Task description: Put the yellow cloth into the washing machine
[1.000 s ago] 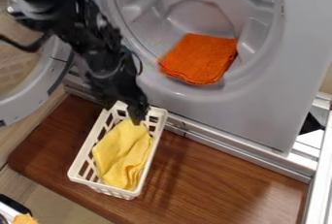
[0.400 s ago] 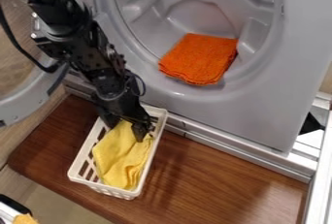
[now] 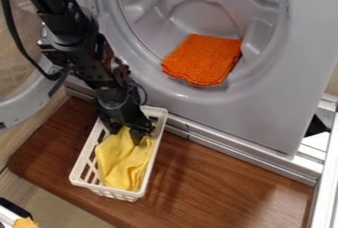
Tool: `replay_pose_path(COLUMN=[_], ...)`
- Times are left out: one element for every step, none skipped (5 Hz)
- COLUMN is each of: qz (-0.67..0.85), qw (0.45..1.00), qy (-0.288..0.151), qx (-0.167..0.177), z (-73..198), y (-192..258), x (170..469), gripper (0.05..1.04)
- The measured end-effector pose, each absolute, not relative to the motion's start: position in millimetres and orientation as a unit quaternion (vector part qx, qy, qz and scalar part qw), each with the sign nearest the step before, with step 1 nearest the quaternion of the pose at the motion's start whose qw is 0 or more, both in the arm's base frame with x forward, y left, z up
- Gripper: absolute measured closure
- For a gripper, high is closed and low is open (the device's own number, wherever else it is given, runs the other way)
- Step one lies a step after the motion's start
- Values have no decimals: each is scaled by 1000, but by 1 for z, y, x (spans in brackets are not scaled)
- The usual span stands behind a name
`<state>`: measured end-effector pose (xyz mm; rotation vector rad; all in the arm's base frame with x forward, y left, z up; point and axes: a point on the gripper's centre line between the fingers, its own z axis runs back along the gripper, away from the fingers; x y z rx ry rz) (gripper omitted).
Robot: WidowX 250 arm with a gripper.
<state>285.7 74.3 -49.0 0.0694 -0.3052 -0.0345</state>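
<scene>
The black gripper [image 3: 126, 134] hangs down over the upper end of the white basket, at the top part of the yellow cloth [image 3: 121, 165]. It touches or nearly touches the cloth and hides some of its upper edge. Crumpled, the cloth lies lengthwise inside the basket. Above and to the right is the grey washing machine [image 3: 231, 116], with its round drum opening facing the camera.
The white slotted basket [image 3: 83, 164] stands on a brown wooden board [image 3: 218, 182] in front of the machine. A folded orange cloth [image 3: 203, 59] lies at the drum's lower rim. At the left, the machine's round door [image 3: 23, 104] hangs open behind the arm.
The gripper has come down onto the cloth's upper end and then shifted slightly left. Most recently the cloth's upper part bunched a little and the basket's upper end moved slightly.
</scene>
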Motion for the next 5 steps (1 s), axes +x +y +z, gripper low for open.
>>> replay_pose_path(qz=[-12,-21,-21,-30,-31], qw=[987,988,989,987,982], qy=[-154,-150,-145,-154,-186], qx=[39,39,37,27,22], z=[-49,-50,-50,-35,2], y=[76,69,68,65,66], x=[286,285,282,285,283], gripper=[721,931,1025,1032,1032])
